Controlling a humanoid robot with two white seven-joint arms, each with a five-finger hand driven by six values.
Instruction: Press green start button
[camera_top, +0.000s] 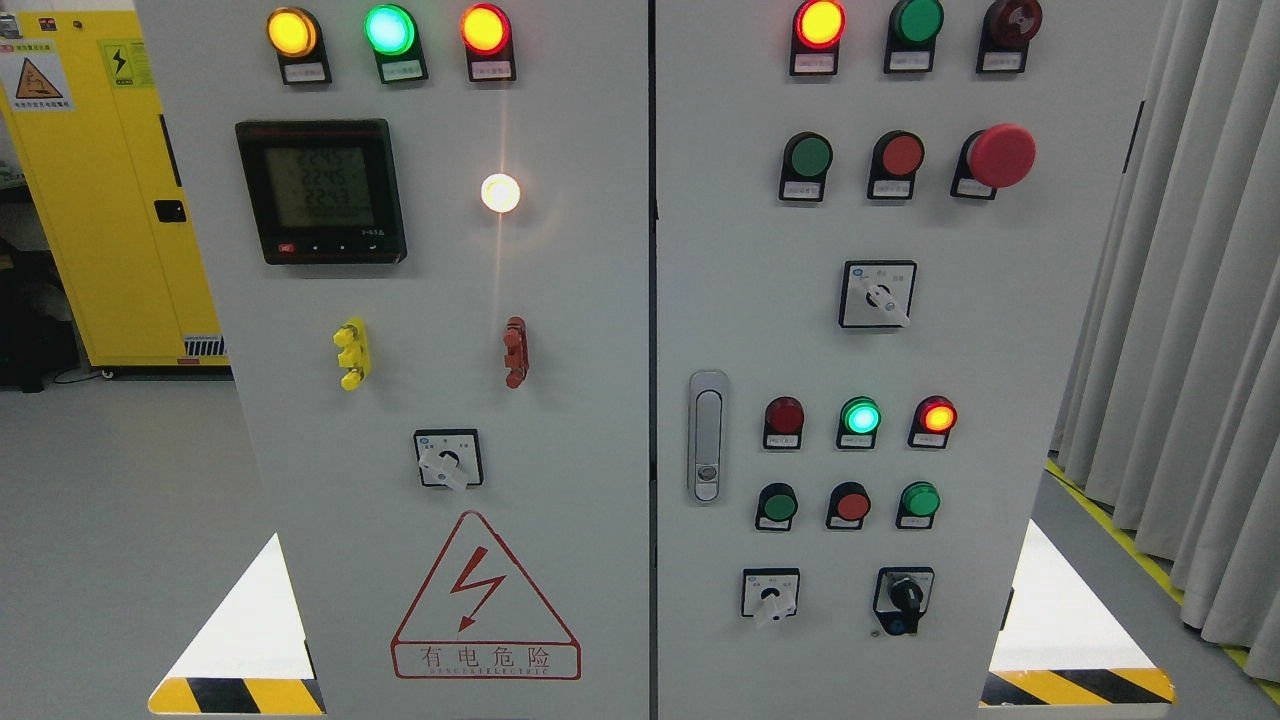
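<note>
A grey control cabinet fills the head view, with two doors. The right door (1050, 300) carries several green push buttons: one in the upper row (809, 157), one at the lower left (778, 506) and one at the lower right (919, 499). A green dome at the top (917, 19) is unlit. Green lamps glow at the top of the left door (389, 29) and low on the right door (860, 416). Neither of my hands nor either arm shows anywhere in the picture.
Red buttons (902, 155) and a red mushroom stop (1001, 156) sit beside the green ones. Rotary switches (878, 295), a door handle (707, 436) and a meter display (320, 190) are on the panel. A yellow cabinet (110, 200) stands at left, a grey curtain (1190, 300) at right.
</note>
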